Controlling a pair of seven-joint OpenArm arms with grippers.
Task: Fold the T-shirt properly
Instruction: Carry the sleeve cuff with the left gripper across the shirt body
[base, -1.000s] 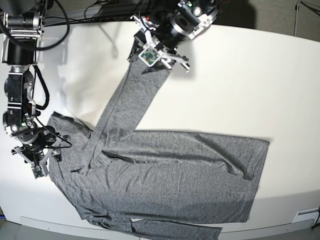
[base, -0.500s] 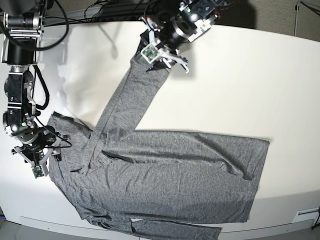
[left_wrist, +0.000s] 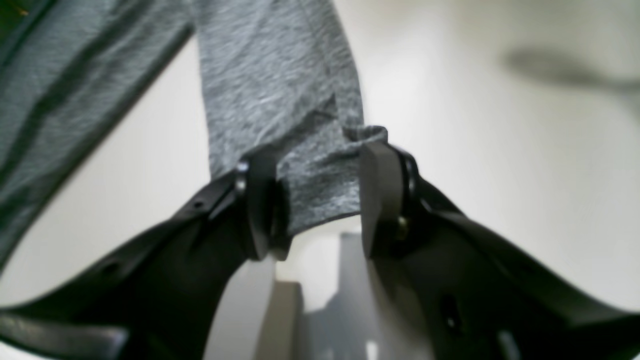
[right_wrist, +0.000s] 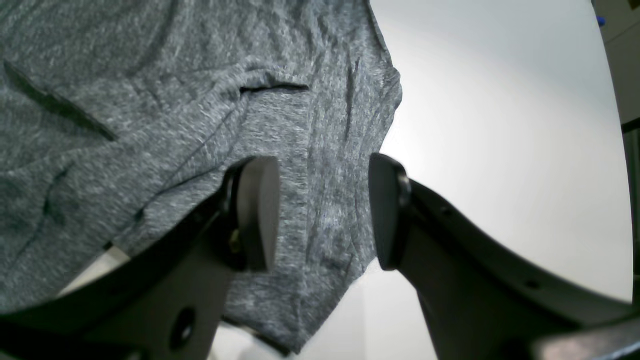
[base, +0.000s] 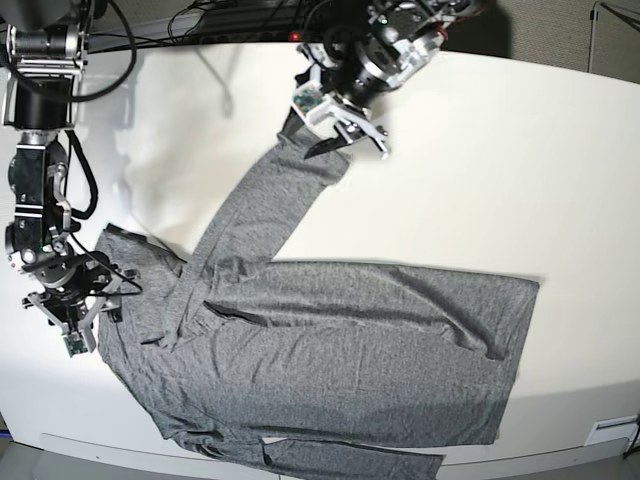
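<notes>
the t-shirt (base: 330, 350) lies spread on the white table (base: 500, 160), body flat, hem toward the base view's right edge. one long sleeve runs up and away from the body toward the far edge of the table; a second sleeve trails off the near edge.

left gripper (base: 345, 135): at the cuff end of the raised sleeve. wrist view shows the jaws apart with the cuff (left_wrist: 320, 195) lying between them; the fabric touches both pads but does not look pinched. cannot call this a secure grip.

right gripper (base: 85, 310): at the shirt's shoulder edge, on the side away from the hem. jaws apart, in the air above the fabric (right_wrist: 320, 200), not clamped on it.

step in hand, as judged: sleeve fold, with the left arm working the outstretched sleeve while the right stands at the shoulder. task looks early; body is unfolded, both sleeves still out.

next move calls for: closing firmly on the cuff, then carrying the sleeve across the body so it lies flat within the shirt's outline. shoulder likely needs pinning so the body does not drag.

containers: none in view.
</notes>
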